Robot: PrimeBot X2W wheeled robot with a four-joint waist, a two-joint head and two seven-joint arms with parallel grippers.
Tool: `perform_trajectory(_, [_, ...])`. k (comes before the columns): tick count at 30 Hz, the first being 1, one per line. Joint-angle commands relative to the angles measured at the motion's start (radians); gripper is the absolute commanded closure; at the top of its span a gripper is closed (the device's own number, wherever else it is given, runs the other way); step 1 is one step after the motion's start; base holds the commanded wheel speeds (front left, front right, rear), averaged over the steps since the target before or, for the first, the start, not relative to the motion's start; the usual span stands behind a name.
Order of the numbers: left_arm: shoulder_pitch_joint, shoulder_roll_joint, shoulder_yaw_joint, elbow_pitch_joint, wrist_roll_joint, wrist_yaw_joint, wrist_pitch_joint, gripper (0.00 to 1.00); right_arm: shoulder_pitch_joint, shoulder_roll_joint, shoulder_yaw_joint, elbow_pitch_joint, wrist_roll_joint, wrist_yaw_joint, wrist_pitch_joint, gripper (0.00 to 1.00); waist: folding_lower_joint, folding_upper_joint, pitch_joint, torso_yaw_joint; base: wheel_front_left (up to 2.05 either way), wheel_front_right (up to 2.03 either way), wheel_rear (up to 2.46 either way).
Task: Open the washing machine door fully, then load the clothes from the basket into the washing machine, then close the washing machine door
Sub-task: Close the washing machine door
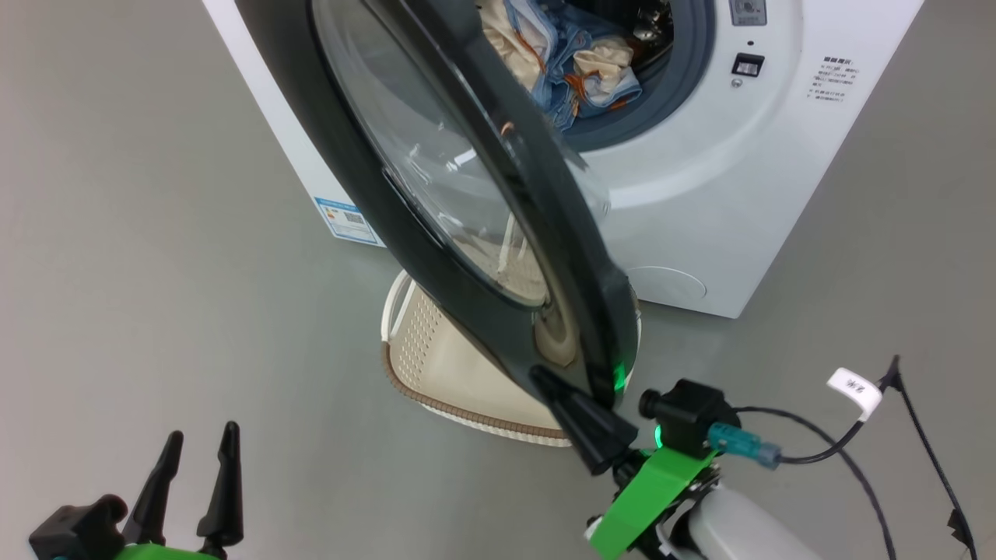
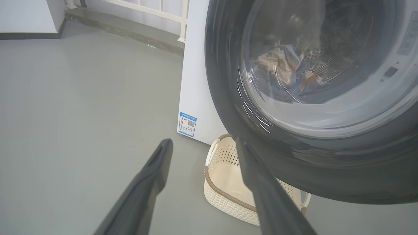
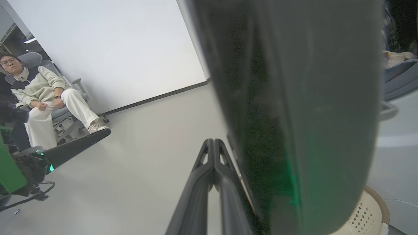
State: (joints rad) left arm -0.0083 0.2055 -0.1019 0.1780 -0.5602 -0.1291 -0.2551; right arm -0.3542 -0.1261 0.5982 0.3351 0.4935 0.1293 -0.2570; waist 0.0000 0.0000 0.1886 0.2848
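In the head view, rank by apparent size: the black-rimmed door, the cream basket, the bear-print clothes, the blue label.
1. Round black-rimmed glass door, nearest the camera.
2. Cream perforated plastic basket, partly hidden behind it.
3. Light-blue and cream clothes.
4. Small blue label.

The washing machine [image 1: 700,194] is white, the washing machine door [image 1: 350,194] black-rimmed, the clothes [image 1: 591,70] light blue with orange print and cream, the basket [image 1: 436,365] cream, perforated, brown-rimmed.
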Motion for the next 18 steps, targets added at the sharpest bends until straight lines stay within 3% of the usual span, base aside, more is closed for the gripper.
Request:
perform_trajectory(1, [-0.043,0.024,0.034,-0.022,-0.001,-0.002,-0.007,0.00,-0.028,0.015,-0.005,-0.022,-0.011,0.001,-0.005,1.00,0.0000,0.0000,0.005,-0.003,0.00,0.00,0.00])
perform_trajectory(18, [-0.081,0.017,0.001,-0.035,-0.001,-0.002,-0.007,0.00,-0.127,0.018,-0.190,-0.004,-0.057,0.001,-0.005,1.00,0.0000,0.0000,0.047,0.001,0.00,0.00,0.00])
